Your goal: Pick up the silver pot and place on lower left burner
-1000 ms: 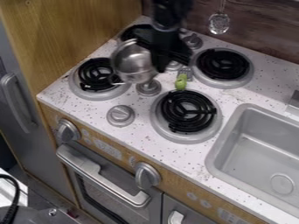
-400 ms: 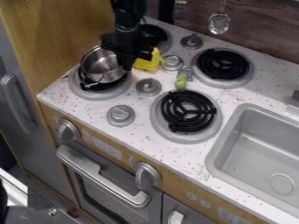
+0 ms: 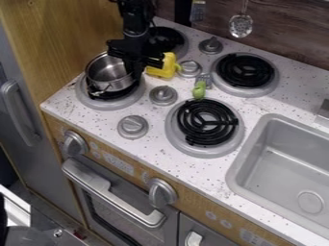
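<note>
Your gripper [image 3: 136, 72] is positioned above the right side of the lower left burner [image 3: 96, 102]; whether it is spread or pinching, you cannot tell. Your silver pot [image 3: 108, 73] sits on that burner. Yellow object [image 3: 168, 66]: right of it.

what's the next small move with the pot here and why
Probably ease the claw down a touch, to make sure the pot is seated before any release. The pot is upright over the lower left burner, with the claw at its right side, but whether its base touches the burner is hidden.
</note>
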You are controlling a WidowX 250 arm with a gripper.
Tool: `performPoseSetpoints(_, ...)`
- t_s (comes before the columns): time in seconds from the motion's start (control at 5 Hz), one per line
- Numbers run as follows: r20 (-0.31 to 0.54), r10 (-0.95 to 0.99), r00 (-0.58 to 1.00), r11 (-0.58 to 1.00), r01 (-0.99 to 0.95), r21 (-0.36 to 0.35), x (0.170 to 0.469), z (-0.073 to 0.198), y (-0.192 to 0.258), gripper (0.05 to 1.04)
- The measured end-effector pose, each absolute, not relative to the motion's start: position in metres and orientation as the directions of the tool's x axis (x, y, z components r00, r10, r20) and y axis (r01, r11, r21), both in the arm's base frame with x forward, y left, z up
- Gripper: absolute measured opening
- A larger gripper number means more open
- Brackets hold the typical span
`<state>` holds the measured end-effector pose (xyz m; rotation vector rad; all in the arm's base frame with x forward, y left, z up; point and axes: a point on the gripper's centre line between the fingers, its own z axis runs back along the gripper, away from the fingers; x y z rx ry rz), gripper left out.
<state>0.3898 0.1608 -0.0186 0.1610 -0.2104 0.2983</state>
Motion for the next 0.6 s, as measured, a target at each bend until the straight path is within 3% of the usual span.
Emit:
performPoseSetpoints(0.2, 0.204, 0.303, 0.931, 0.941, -0.326, 0.090, 0.385, -0.023, 0.155, 0.233)
performPoseSetpoints(0.6, 0.312, 0.213, 0.926, 0.970, -0.238, 0.046, 0.396, 0.037, 0.124, 0.808)
